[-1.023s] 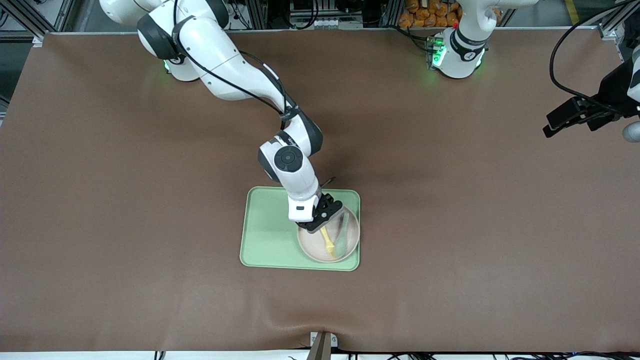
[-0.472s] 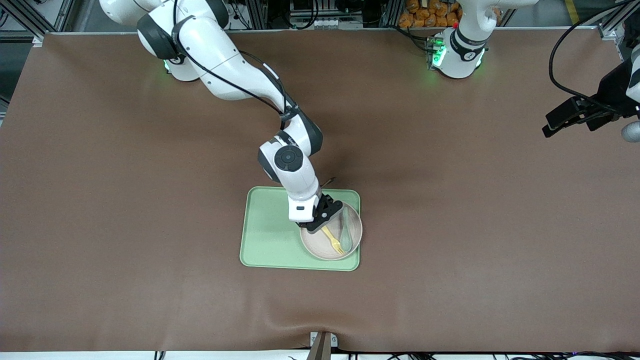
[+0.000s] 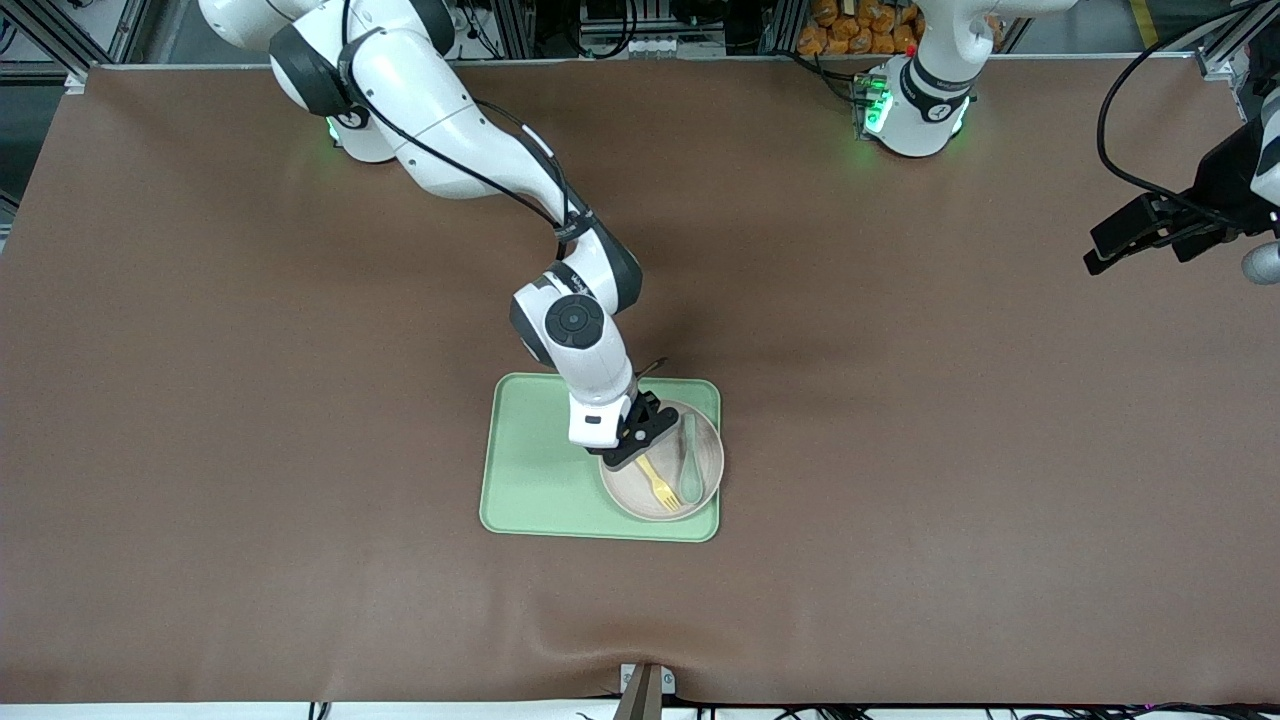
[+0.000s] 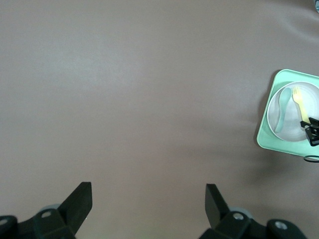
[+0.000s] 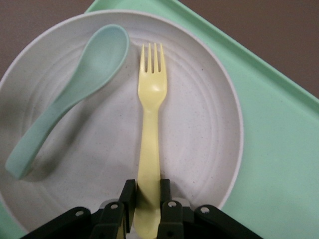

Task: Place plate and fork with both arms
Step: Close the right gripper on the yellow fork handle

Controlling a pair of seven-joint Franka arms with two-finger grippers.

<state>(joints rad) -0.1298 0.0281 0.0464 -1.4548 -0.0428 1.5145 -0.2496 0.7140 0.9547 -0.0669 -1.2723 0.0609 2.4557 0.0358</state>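
The right gripper [image 5: 144,201] is low with its fingers pinched together; the left gripper [image 4: 148,209] waits high (fingers spread wide).

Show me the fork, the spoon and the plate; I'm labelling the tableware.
fork [image 5: 152,94], right wrist view, on its neck just below the tines.
spoon [image 5: 102,50], right wrist view, on its bowl.
plate [image 5: 199,129], right wrist view, on its bare inner surface.
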